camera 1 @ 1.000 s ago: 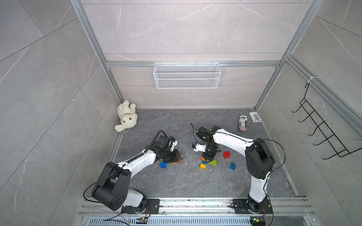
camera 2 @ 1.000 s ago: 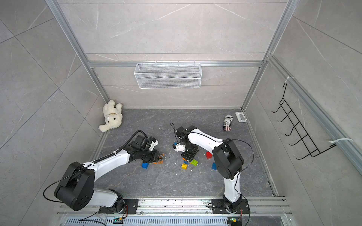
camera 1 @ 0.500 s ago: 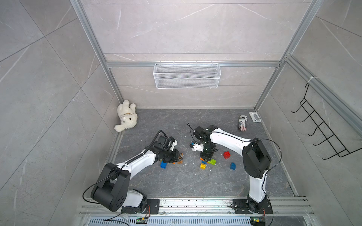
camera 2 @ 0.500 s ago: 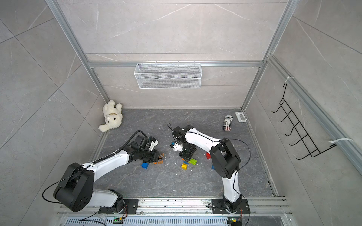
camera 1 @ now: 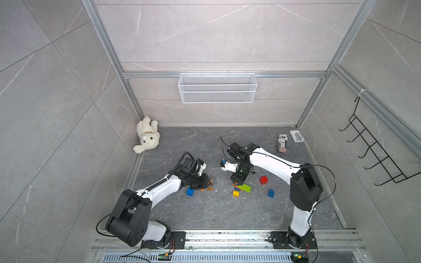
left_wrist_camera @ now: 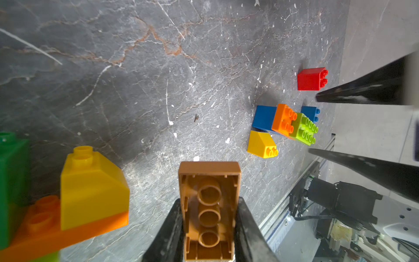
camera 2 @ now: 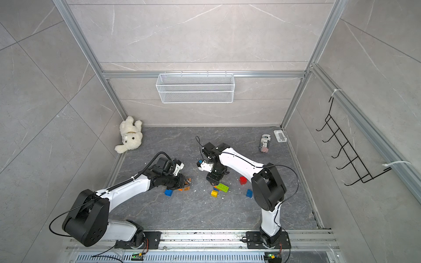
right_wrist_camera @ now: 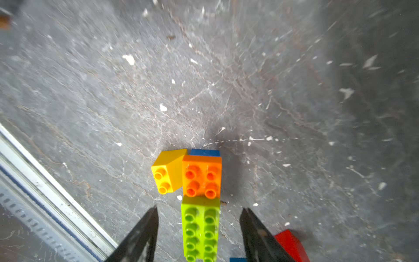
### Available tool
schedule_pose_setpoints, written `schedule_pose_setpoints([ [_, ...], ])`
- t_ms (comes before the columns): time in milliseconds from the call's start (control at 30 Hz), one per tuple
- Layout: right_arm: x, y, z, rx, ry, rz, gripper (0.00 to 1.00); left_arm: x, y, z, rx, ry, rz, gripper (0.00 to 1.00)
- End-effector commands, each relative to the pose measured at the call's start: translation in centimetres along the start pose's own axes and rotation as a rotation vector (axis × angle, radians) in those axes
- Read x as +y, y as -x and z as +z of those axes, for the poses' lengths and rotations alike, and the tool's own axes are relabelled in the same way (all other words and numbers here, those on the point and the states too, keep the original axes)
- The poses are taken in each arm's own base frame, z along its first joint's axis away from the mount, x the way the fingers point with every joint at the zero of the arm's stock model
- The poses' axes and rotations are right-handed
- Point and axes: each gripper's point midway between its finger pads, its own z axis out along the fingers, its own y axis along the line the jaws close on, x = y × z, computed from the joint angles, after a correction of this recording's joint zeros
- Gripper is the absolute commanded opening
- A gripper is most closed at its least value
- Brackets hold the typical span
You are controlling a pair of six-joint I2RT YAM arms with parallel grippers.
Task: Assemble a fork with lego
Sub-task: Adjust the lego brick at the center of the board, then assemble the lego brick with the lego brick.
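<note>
Right wrist view, nearest first: right gripper (right_wrist_camera: 199,208) with jaws apart, straddling the lime brick (right_wrist_camera: 200,229), daylight on both sides, nothing clamped. That brick is oblong. Its long axis runs straight out from the wrist, in line with the fingers, studs to the camera. Its far end meets the orange brick (right_wrist_camera: 201,178). The yellow sloped brick (right_wrist_camera: 169,170) touches that one's side, and a blue brick (right_wrist_camera: 205,152) peeks out beyond. In both top views this cluster sits near the middle of the surface (camera 1: 205,211), slightly toward the front edge, right arm plainly nearer. Further across, left gripper (left_wrist_camera: 209,200) is clamped on a brown brick (left_wrist_camera: 209,172), hollow underside showing. My read: closing across the lime brick's narrow width would take it.
</note>
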Motion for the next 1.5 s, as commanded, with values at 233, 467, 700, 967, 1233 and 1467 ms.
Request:
schedule_pose_setpoints([
  [233, 1.8, 1.0, -5.8, -0.273, 0.110, 0.171, 0.62, -8.6, 0.6, 1.7, -0.050, -0.387, -0.071, 0.14],
  [467, 5.7, 2.0, -9.0, -0.503, 0.345, 0.338, 0.66, -10.6, 1.3, -1.6, -0.180, -0.475, -0.081, 0.14],
  [700, 8.1, 5.4, -12.5, -0.746, 0.654, 0.487, 0.68, -12.8, 3.2, -7.0, -0.375, -0.603, -0.076, 0.11],
  [967, 9.0, 7.6, -15.8, -0.909, 0.878, 0.511, 0.70, -14.9, 5.0, -11.8, -0.541, -0.744, -0.089, 0.11],
  [1233, 9.8, 8.9, -18.3, -0.963, 1.033, 0.468, 0.70, -16.2, 4.3, -14.6, -0.594, -0.839, -0.046, 0.12],
  [1467, 10.3, 8.9, -17.0, -0.910, 1.055, 0.481, 0.70, -17.4, 4.2, -15.6, -0.589, -0.871, -0.014, 0.12],
])
